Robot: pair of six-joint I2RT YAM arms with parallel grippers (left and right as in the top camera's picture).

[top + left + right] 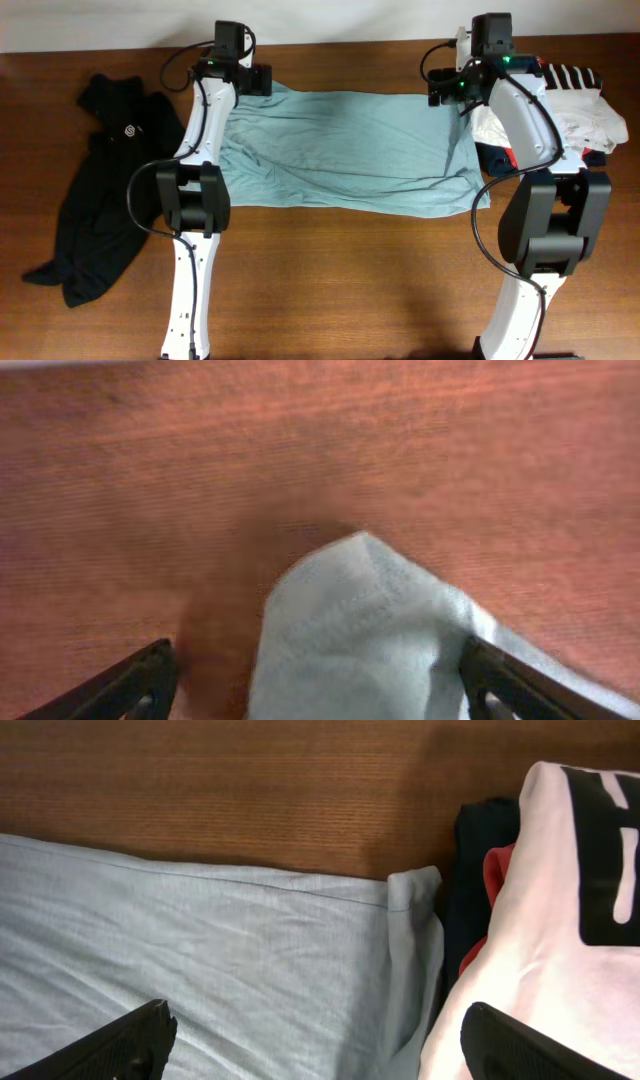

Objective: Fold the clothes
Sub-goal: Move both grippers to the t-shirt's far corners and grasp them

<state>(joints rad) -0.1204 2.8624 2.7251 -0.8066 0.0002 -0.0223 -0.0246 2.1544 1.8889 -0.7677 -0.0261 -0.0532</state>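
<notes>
Currently the grey-teal shirt lies spread out, wrinkled, across the middle of the bench; the black top lies crumpled at the left end, apart from it. Left gripper is at the shirt's far left corner, fingers wide apart, cloth corner between them, unclamped. Right gripper is over the far right corner, fingers likewise apart, beside the white lettered shirt.
</notes>
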